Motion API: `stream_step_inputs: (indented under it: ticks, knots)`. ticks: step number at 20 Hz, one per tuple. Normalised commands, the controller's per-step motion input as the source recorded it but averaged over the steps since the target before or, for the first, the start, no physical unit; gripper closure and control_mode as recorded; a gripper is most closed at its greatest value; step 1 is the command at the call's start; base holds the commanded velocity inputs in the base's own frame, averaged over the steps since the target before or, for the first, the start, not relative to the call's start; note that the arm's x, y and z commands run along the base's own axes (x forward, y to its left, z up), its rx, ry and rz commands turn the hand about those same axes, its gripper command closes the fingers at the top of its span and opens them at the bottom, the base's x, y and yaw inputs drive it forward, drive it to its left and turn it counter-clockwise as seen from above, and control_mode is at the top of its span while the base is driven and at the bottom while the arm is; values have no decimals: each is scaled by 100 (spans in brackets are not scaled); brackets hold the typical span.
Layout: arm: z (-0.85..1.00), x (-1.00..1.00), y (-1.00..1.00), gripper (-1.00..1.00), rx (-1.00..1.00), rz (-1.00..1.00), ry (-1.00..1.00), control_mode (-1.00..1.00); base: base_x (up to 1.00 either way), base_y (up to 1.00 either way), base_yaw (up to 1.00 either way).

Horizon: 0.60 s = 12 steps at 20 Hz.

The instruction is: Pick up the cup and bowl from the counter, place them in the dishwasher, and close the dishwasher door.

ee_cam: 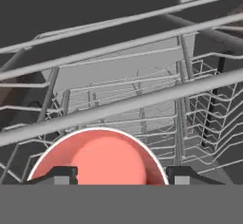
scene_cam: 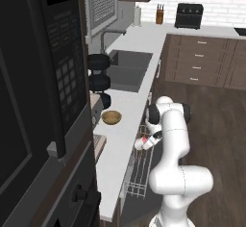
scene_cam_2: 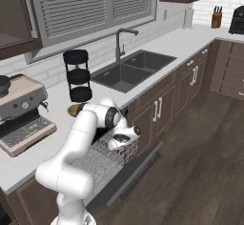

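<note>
Jaws stood spread either side of cup, grip apparently let go; gripper low inside dishwasher rack. Cup placement step. Bowl sat on counter; next likely: lift clear, fetch bowl.

The arm bends low, jaws seemingly parted, pointing downward.

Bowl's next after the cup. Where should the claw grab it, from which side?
Take the bowl by its rim, coming straight down from above. It sits upright and shallow on the counter, mouth open upward, so one finger can go inside and one outside. The black stacked stand crowds the far side; pinch the edge nearer the dishwasher.
</note>
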Motion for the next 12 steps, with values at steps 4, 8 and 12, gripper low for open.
stream_step_inputs:
  ticks: [4,8,12]
  knots:
    - [54,-54,-38,-100,3,-6,0,-100,0,0,0]
    - [88,-61,-36,-100,5,-5,0,-100,0,0,0]
    - [100,-67,-28,-100,13,0,-3,-100,0,0,0]
